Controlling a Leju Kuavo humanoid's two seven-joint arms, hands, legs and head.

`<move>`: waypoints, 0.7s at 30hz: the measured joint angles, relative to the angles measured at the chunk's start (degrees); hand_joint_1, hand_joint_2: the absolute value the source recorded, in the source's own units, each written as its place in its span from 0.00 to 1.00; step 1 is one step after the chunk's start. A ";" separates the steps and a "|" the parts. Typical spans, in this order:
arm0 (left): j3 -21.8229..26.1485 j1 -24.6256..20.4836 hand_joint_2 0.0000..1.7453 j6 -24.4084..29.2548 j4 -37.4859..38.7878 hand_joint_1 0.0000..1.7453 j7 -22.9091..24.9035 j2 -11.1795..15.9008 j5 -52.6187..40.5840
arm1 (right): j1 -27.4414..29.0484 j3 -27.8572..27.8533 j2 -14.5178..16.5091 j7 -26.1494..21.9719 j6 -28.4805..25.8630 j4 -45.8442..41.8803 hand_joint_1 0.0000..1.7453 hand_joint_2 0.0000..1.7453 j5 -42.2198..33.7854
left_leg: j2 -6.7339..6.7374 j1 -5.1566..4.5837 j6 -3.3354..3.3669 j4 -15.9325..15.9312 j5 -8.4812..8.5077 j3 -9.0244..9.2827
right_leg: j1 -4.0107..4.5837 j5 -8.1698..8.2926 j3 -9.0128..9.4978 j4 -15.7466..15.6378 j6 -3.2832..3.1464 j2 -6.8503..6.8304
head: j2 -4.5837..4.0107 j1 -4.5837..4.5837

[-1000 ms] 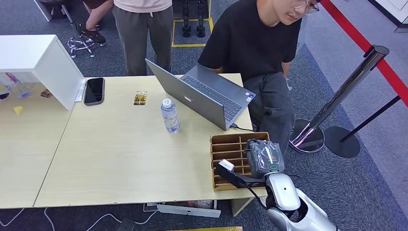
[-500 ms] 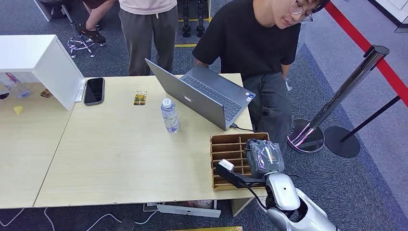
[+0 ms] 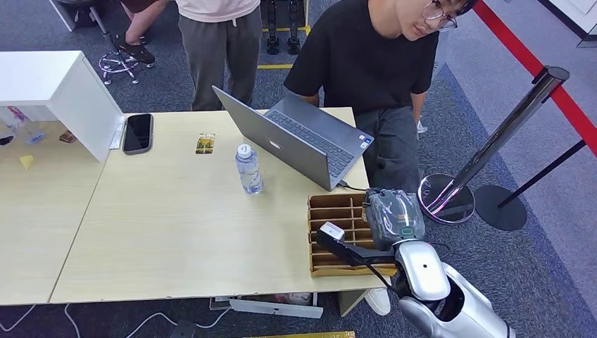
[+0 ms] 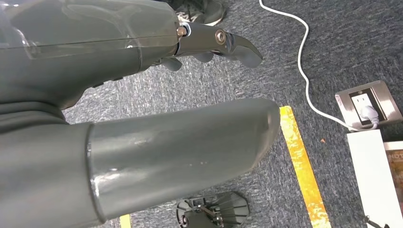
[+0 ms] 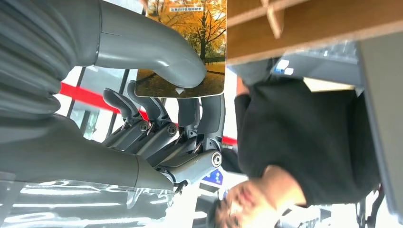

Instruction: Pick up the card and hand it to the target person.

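Right hand (image 5: 157,99) pinches the card (image 5: 187,45) between thumb and fingers over the wooden organizer (image 3: 338,232) at the counter's (image 3: 176,232) near-right corner.

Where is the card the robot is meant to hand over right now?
The card is pinched in the right hand, seen up close in the right wrist view, at the wooden slotted tray on the table's near right corner, in front of the person in black.

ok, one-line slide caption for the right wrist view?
Right hand pinches an autumn-tree card beside the wooden organizer, facing a person in black.
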 joint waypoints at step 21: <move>0.00 -0.11 0.00 -0.44 0.00 0.00 0.44 0.19 -0.50 | -5.85 -4.14 -6.08 1.42 2.68 -10.43 0.89 1.00 0.33 | 0.00 0.00 0.00 0.02 0.00 0.00 | 0.00 0.00 0.00 0.00 0.00 0.00 | 0.00 -0.01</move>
